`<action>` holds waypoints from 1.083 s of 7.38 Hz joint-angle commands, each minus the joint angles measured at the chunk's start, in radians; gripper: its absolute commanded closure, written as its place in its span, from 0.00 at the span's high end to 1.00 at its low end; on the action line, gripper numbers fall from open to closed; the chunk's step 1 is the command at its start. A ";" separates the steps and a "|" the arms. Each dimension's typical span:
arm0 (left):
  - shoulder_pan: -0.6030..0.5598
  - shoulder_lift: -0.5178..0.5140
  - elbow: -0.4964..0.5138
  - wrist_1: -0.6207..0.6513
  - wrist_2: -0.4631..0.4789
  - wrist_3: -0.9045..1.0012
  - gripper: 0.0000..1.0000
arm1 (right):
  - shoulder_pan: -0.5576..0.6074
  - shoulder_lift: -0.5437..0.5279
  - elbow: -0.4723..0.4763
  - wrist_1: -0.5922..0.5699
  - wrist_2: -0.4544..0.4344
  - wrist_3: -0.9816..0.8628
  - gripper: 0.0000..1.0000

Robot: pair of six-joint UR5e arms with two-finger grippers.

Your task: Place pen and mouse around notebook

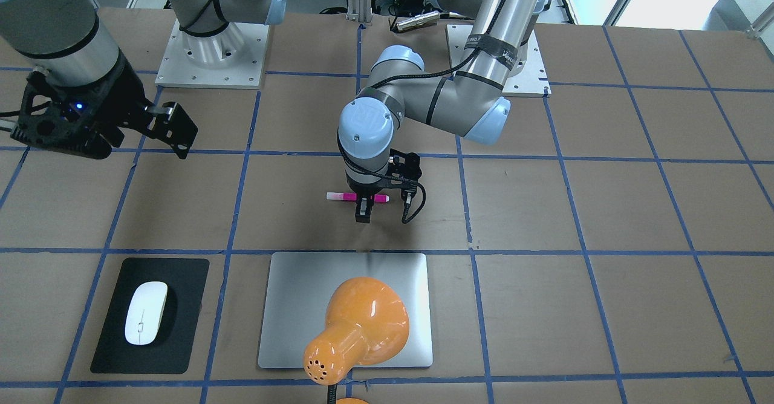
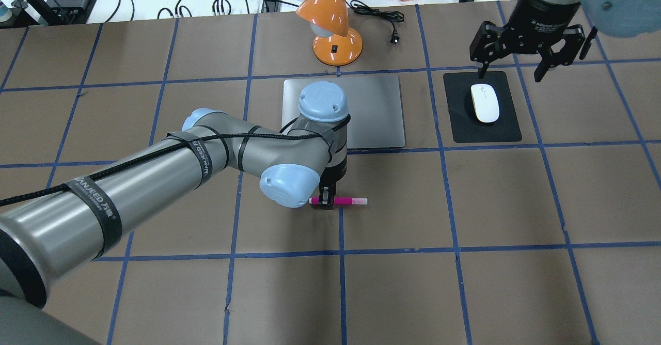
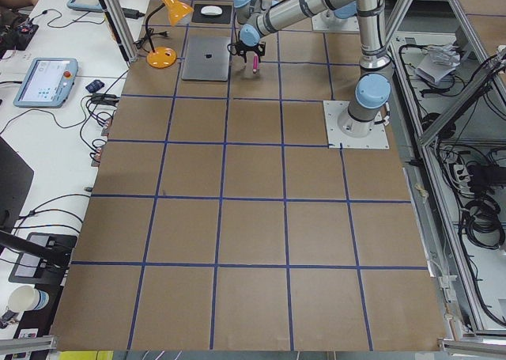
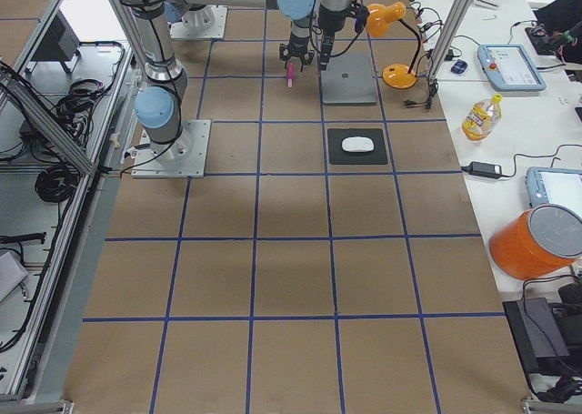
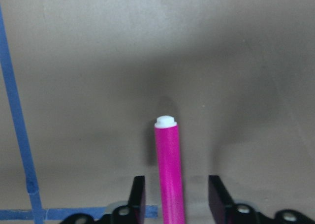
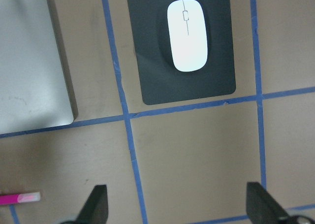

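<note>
The pink pen (image 2: pixel 352 201) lies on the brown table, on the robot's side of the silver notebook (image 2: pixel 377 112). My left gripper (image 2: pixel 327 203) is down over it, open. In the left wrist view the pen (image 5: pixel 170 175) runs between the two fingers (image 5: pixel 139 194) with a gap on each side. The white mouse (image 2: pixel 484 103) rests on a black mat (image 2: pixel 465 128) to the right of the notebook. My right gripper (image 2: pixel 511 71) hangs open high above the table on the robot's side of the mat, holding nothing; its wrist view shows the mouse (image 6: pixel 187 34) and the notebook's corner (image 6: pixel 29 86).
An orange desk lamp (image 2: pixel 335 25) stands just past the notebook's far edge; in the front-facing view its head (image 1: pixel 363 325) covers part of the notebook (image 1: pixel 296 307). Cables, a power plug and a bottle lie beyond the table's far edge. Blue tape lines grid the table.
</note>
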 commanded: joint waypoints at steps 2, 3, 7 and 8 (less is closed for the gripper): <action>0.154 0.124 0.032 -0.029 -0.017 0.420 1.00 | 0.010 -0.073 0.035 0.021 0.014 0.003 1.00; 0.257 0.172 0.035 -0.078 -0.056 0.610 1.00 | 0.010 -0.075 0.040 0.015 0.013 0.005 1.00; 0.503 0.394 0.049 -0.307 -0.039 1.441 1.00 | 0.010 -0.083 0.042 0.015 0.011 0.000 1.00; 0.514 0.433 0.066 -0.365 0.019 1.618 1.00 | 0.010 -0.084 0.042 0.015 0.011 0.003 1.00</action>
